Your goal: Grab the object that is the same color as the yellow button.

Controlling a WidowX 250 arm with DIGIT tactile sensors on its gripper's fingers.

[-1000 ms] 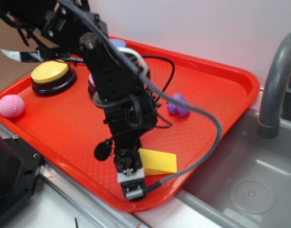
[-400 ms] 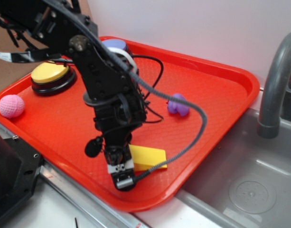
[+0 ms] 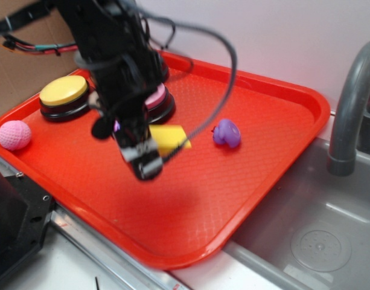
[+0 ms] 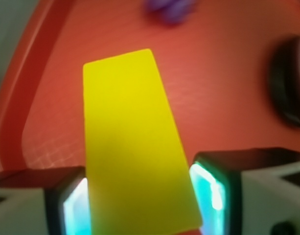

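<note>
My gripper point(image 3: 153, 145) is shut on the yellow wedge block point(image 3: 168, 138) and holds it in the air above the red tray point(image 3: 281, 121). In the wrist view the block point(image 4: 132, 142) fills the space between the two fingers point(image 4: 71, 208), which press its sides. The yellow button point(image 3: 64, 92) on its black base stands at the tray's back left, well left of the gripper.
A pink-topped button point(image 3: 157, 99) sits just behind the gripper, partly hidden by the arm. A pink ball point(image 3: 14, 134) lies at the tray's left corner and a purple toy point(image 3: 226, 133) right of the block. A grey sink point(image 3: 317, 235) and faucet point(image 3: 350, 103) are on the right.
The gripper has risen and swung back and left from the tray's front edge toward the buttons, carrying the yellow block off the tray surface.
</note>
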